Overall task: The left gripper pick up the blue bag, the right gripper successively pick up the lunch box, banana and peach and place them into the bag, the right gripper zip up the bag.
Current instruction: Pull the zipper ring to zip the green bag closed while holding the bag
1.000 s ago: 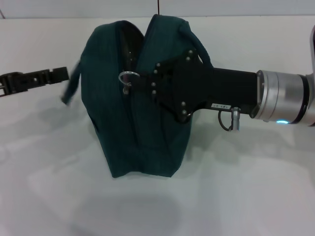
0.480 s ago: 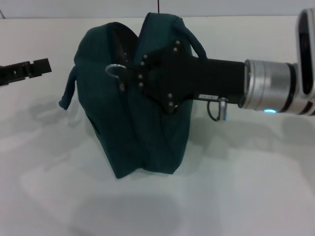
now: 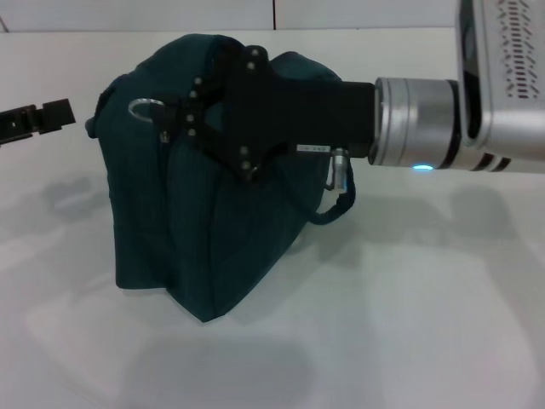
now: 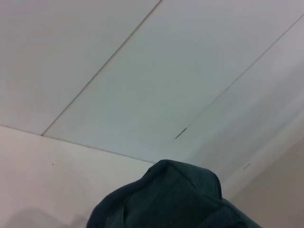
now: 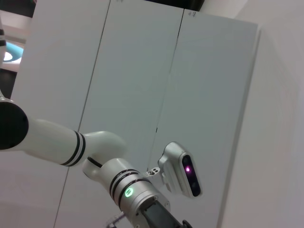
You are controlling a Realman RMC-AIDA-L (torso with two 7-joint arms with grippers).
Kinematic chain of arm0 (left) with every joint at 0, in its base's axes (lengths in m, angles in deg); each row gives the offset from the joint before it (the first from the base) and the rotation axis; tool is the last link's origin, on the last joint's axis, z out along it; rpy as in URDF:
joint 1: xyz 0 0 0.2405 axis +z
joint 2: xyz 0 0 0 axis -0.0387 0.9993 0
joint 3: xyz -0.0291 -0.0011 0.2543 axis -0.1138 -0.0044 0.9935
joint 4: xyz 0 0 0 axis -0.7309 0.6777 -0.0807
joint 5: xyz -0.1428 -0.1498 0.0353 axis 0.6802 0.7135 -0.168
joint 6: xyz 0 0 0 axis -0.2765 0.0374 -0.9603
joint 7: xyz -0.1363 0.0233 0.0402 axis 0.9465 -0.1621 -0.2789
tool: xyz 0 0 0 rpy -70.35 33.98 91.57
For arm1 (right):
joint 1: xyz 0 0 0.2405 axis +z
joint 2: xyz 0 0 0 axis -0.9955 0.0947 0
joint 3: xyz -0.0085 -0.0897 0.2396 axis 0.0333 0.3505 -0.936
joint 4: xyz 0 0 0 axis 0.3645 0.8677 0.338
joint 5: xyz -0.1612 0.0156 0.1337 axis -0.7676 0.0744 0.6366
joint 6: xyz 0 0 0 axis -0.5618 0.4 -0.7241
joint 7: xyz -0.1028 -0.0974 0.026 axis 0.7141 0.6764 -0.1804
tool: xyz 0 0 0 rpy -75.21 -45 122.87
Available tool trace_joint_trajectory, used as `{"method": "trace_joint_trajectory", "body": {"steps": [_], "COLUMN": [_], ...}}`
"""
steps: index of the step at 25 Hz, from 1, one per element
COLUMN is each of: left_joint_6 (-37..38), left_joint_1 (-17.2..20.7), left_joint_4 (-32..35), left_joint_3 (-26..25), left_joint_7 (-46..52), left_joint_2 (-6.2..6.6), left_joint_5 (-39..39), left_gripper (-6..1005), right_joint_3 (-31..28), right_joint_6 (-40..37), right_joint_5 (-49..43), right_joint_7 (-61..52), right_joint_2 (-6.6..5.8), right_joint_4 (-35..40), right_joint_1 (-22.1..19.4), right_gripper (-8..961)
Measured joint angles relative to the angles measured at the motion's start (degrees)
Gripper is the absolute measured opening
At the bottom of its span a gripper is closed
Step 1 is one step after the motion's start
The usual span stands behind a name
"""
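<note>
You see the blue bag (image 3: 204, 230) standing on the white table (image 3: 409, 324), leaning slightly. Your right hand (image 3: 174, 119) reaches across its top from the right, its fingers narrowed at the silver zipper ring (image 3: 145, 108); whether they pinch it, you cannot tell. Your left hand (image 3: 58, 112) sits apart at the left edge, its opening impossible to judge.
</note>
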Motion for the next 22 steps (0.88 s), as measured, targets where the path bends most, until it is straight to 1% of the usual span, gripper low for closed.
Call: {"method": "trace_joint_trajectory", "body": {"steps": [9,12,17,22], "left_joint_6": [1.38,2.72,3.9,3.74], "left_joint_1": [1.07,1.29,1.7,1.3], "left_joint_4": [0.08,1.39,4.51,4.78], "left_joint_3": [-0.04,0.52,1.52,1.54], "left_joint_7": [-0.41,-0.53,-0.94,-0.96], "left_joint_2": [0.2,0.19,-0.92,-1.22], "left_joint_5": [-0.1,-0.21,-0.98,-1.21], "left_gripper": [896,895,895,895], "right_joint_3": [1.33,1.4,2.12,2.61], "right_joint_6": [1.65,1.68,2.21,2.42], "right_joint_5": [0.79,0.79,1.36,1.55], "right_joint_7": [0.01,0.01,0.0,0.01], "right_joint_2": [0.0,0.0,0.0,0.0], "right_joint_4": [0.02,0.03,0.04,0.04], "right_joint_1": [0.36,0.26,0.48,0.75], "right_gripper": [32,33,33,34]}}
